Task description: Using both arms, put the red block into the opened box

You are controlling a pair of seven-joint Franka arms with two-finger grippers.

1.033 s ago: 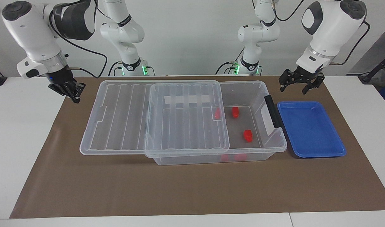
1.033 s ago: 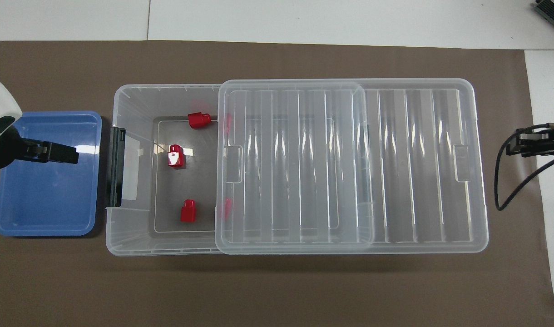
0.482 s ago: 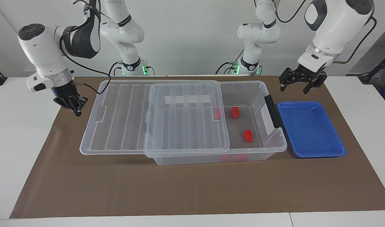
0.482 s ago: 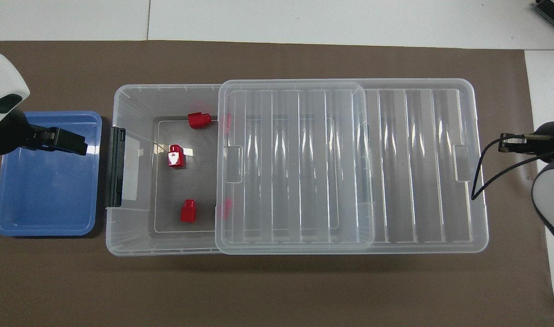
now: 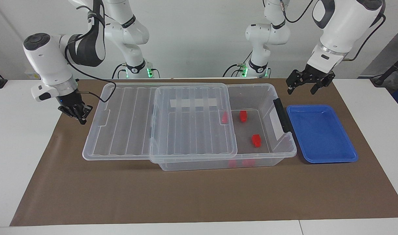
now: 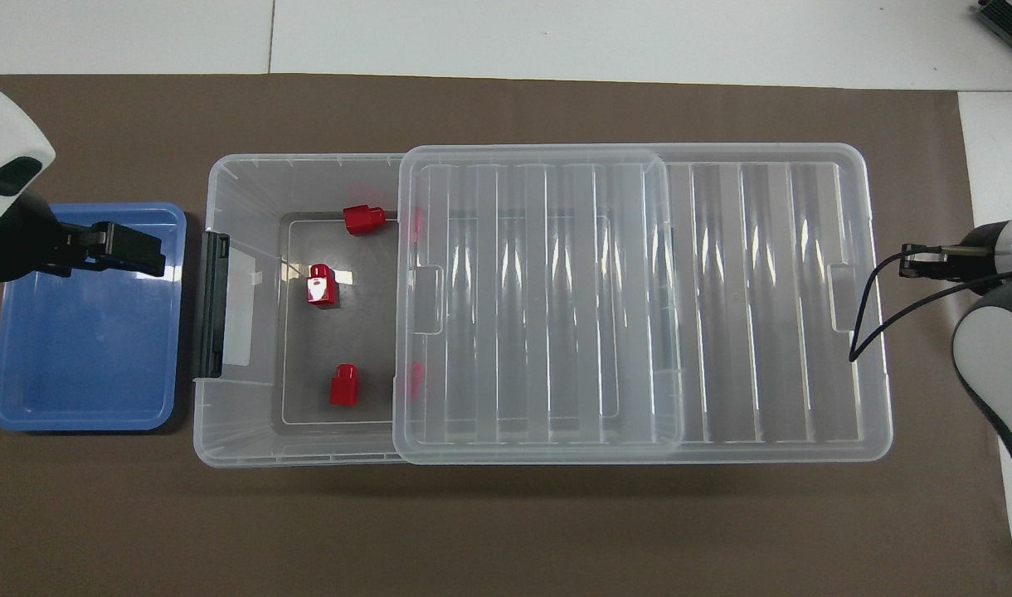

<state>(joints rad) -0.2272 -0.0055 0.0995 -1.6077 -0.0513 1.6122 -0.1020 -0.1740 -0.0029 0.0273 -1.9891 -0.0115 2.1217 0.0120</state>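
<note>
The clear box [image 5: 285, 148] [image 6: 240, 182] lies along the brown mat. Its ribbed lid [image 5: 127, 120] [image 6: 763, 298] is slid toward the right arm's end, so the end by the black handle [image 5: 281, 115] [image 6: 211, 303] is uncovered. Three red blocks [image 6: 363, 219] [image 6: 322, 284] [image 6: 343, 385] lie on the uncovered floor; two show plainly in the facing view [image 5: 243, 116] [image 5: 256, 140]. My left gripper [image 5: 306, 85] [image 6: 141, 249] hangs open and empty over the blue tray's edge. My right gripper [image 5: 82, 120] [image 6: 908, 261] is shut and empty, low beside the lid's end.
A shallow blue tray [image 5: 319, 137] [image 6: 83, 365] holding nothing sits beside the box at the left arm's end. The brown mat [image 5: 186, 195] [image 6: 506, 531] covers the white table and runs well past the box on the side away from the robots.
My right gripper has come down and in toward the lid's end, and has closed. My left gripper has drifted a little toward the box, still open. Box, lid and blocks have not moved.
</note>
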